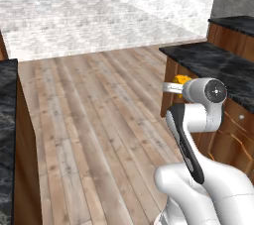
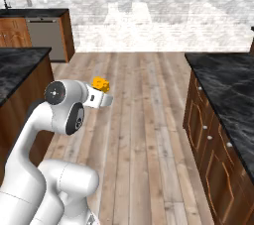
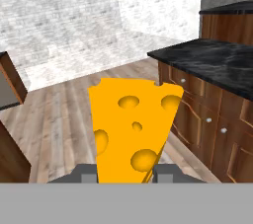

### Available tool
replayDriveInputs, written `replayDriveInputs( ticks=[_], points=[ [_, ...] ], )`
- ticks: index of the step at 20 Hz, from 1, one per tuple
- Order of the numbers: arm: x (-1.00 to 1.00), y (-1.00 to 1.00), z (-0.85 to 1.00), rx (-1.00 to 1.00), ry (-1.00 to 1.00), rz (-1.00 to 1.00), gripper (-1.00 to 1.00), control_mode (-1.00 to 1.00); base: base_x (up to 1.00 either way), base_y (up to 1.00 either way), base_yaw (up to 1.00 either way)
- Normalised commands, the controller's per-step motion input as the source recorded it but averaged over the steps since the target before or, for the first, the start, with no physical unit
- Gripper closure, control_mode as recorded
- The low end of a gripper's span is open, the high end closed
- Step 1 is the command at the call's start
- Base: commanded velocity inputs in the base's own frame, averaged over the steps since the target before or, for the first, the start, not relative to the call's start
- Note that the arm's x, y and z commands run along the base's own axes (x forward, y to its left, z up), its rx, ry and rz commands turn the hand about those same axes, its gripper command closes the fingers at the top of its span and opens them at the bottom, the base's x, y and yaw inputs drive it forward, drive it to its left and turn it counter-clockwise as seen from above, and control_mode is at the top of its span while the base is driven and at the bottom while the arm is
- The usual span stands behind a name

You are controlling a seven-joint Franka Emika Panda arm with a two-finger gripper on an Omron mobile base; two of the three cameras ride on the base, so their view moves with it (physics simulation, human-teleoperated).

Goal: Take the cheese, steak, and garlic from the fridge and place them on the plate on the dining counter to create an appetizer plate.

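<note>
Cheese (image 3: 133,127): yellow-orange wedge with round holes, standing up between the two finger tips and rising well above them.
Gripper (image 3: 126,174): clamped on the cheese, one dark tip on each side of its lower part.
Height: cheese carried in the air over the wood floor (image 1: 99,120), touching no surface.
Side views: a small yellow bit shows at the end of the hand (image 2: 101,84); the tips themselves are hard to make out there.
Counter (image 1: 218,63): black marble top on brown cabinets, to the arm's right, apart from the cheese.
</note>
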Motion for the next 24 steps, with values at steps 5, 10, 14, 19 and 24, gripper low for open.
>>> replayDriveInputs(
  ticks=[5,10,14,19,24],
  points=[
    [0.00,0.00,0.00,0.00,0.00,0.00,1.00,1.00,1.00,-0.30,0.03],
    [0.00,0.00,0.00,0.00,0.00,0.00,1.00,1.00,1.00,-0.15,0.00],
    [0.00,0.00,0.00,0.00,0.00,0.00,1.00,1.00,1.00,0.00,-0.04],
    [0.00,0.00,0.00,0.00,0.00,0.00,1.00,1.00,1.00,0.00,-0.09],
    [0.00,0.00,0.00,0.00,0.00,0.00,1.00,1.00,1.00,0.00,-0.17]
  ],
)
